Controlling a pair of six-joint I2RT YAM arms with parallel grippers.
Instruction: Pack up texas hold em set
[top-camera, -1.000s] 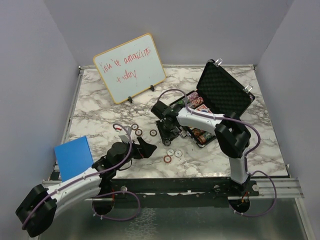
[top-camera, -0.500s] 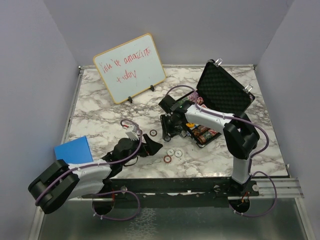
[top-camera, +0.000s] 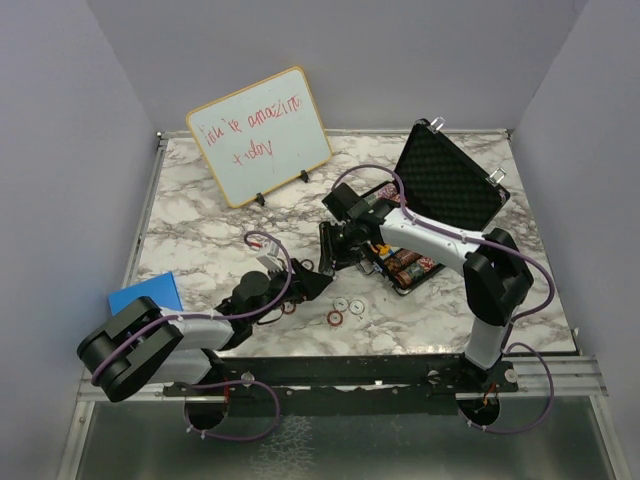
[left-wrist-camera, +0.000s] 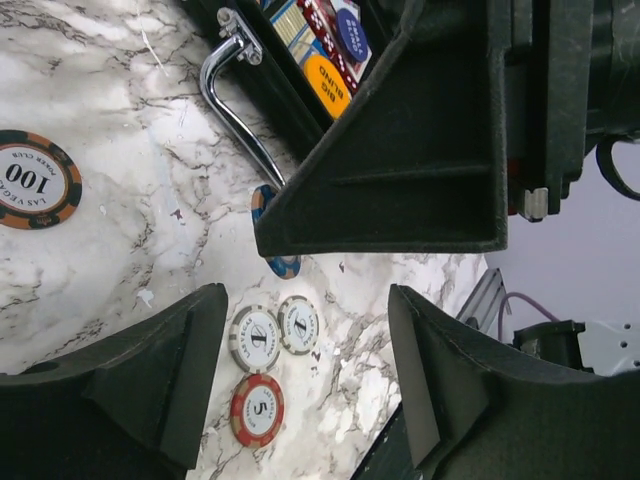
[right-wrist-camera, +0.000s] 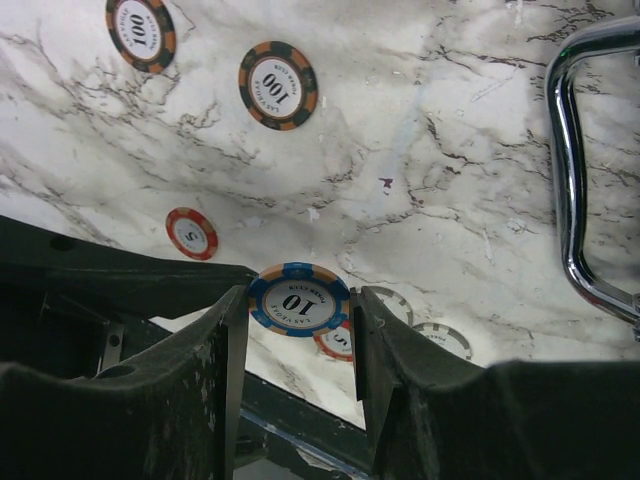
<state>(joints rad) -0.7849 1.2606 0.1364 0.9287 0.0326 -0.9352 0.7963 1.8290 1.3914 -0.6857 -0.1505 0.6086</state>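
The black briefcase (top-camera: 450, 185) stands open at the centre right, with chips and red decks in its base. Its chrome handle (left-wrist-camera: 240, 100) and an orange-yellow disc (left-wrist-camera: 325, 85) show in the left wrist view. My right gripper (top-camera: 332, 256) hangs just left of the case, shut on a blue 10 chip (right-wrist-camera: 298, 298) held above the marble. My left gripper (top-camera: 312, 285) is open and empty, low over two white chips (left-wrist-camera: 255, 338) and a red 5 chip (left-wrist-camera: 257, 408). Two 100 chips (right-wrist-camera: 277, 85) and another red 5 chip (right-wrist-camera: 190, 232) lie loose on the table.
A wood-framed whiteboard (top-camera: 258, 135) with red writing stands at the back left. A blue flat object (top-camera: 148, 295) lies at the front left edge. The case handle (right-wrist-camera: 575, 180) juts out toward the loose chips. My two grippers are close together.
My left arm has reached forward and right toward the blue chip in my right gripper. My right gripper has risen slightly, still holding the blue chip.
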